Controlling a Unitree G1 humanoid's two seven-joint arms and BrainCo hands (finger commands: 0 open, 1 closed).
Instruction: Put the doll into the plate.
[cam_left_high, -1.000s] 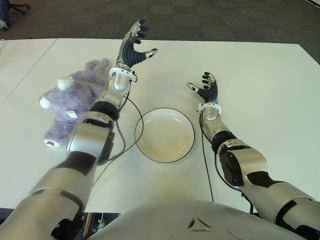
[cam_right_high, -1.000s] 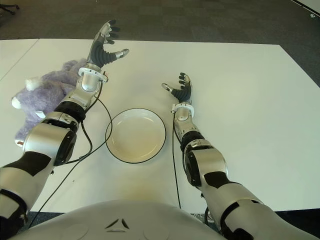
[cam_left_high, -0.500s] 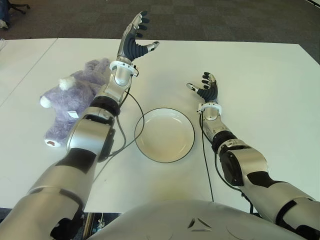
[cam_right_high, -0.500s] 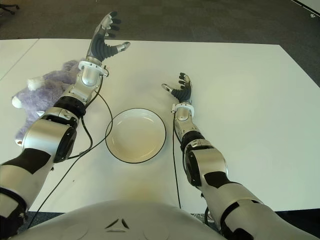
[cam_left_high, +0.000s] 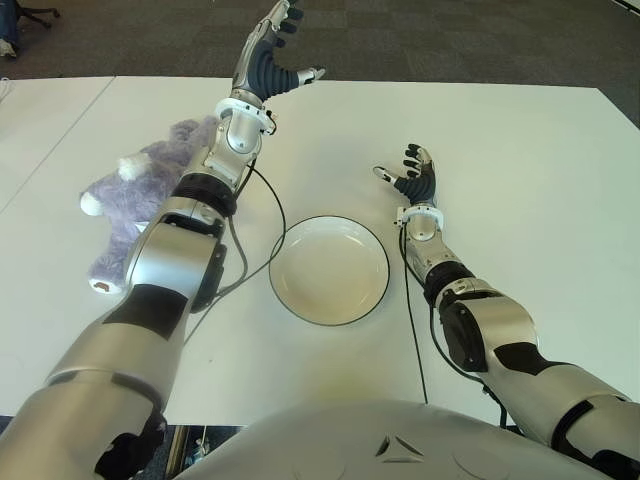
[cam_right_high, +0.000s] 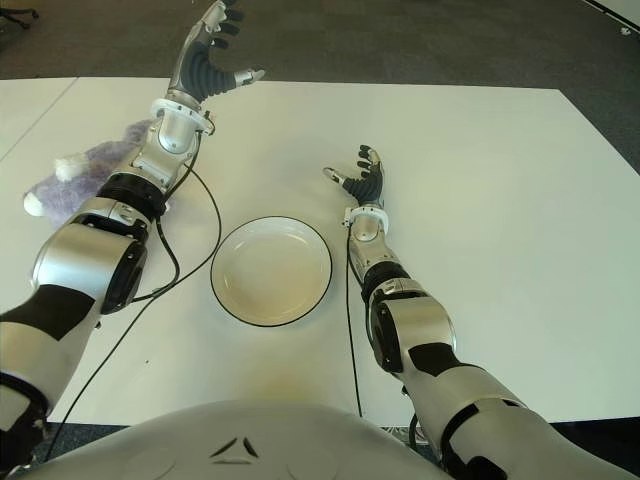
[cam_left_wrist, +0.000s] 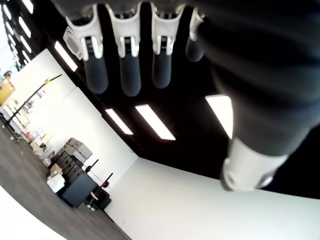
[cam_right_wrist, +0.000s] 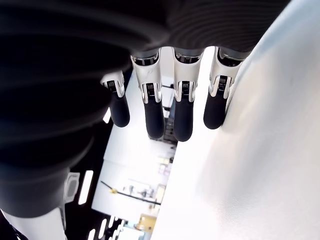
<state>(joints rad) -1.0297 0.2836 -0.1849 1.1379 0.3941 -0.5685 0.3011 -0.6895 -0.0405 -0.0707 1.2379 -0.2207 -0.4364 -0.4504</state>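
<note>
From the head, the purple doll (cam_left_high: 130, 200) is lying on the white table (cam_left_high: 520, 140) well left of the plate (cam_left_high: 329, 269); the left hand (cam_left_high: 272, 60) is reaching beyond the doll, fingers spread, gripping nothing; the right hand (cam_left_high: 411, 177) is showing right of the plate. Left wrist view: fingers (cam_left_wrist: 129, 55) are hanging extended, apart. Right wrist view: fingers (cam_right_wrist: 153, 105) are relaxed and holding nothing above the table.
</note>
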